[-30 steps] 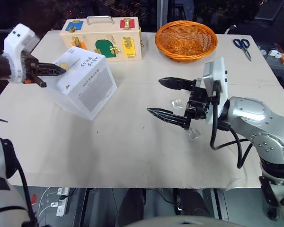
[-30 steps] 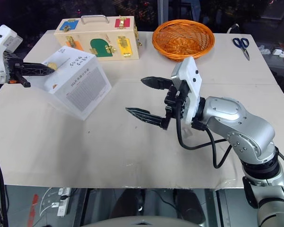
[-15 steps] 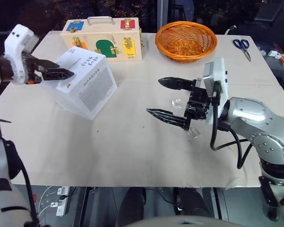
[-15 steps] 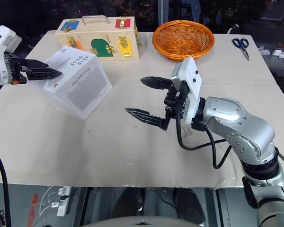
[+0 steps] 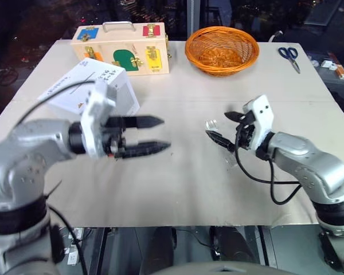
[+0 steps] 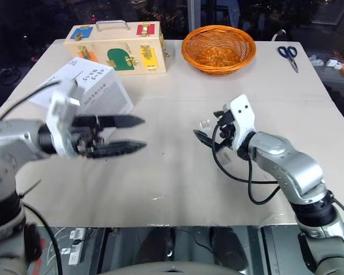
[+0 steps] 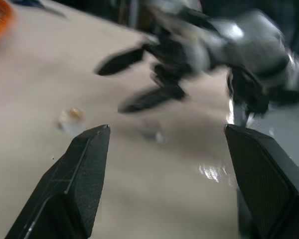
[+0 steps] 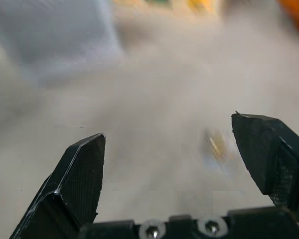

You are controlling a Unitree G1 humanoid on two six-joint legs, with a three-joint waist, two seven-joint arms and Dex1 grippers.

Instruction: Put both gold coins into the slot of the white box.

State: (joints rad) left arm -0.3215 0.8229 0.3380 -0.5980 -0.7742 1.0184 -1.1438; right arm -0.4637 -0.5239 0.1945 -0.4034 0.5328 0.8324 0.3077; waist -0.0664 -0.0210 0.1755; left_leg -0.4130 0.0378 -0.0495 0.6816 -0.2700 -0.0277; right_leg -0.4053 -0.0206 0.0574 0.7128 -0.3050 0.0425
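From the head camera I see the white box (image 5: pixel 92 86) at the far left of the table (image 5: pixel 178 183), partly hidden behind my left arm; I cannot make out its slot from here. The orange basket (image 5: pixel 221 49) at the far side looks empty, and the wooden case (image 5: pixel 121 48) with coloured latches sits left of it. Scissors (image 5: pixel 289 56) lie at the far right. My left hand (image 5: pixel 155 135) hangs over the middle of the table with its fingers spread and nothing between them; a second ago it was pinched shut at the box's top with a gold disc beside its tips, and it has since swung right and opened. My right hand (image 5: pixel 223 128) has dropped toward the table, fingers wide and empty, just beside a small clear block (image 5: pixel 212 124).

In the left wrist view, blurred, a clear block carrying a gold coin (image 7: pixel 75 113) lies on the table past my spread fingers (image 7: pixel 84 164), with the right hand beyond.

In the right wrist view, a gold coin (image 8: pixel 217 144) smears between wide fingers (image 8: pixel 79 174), the white box far behind.
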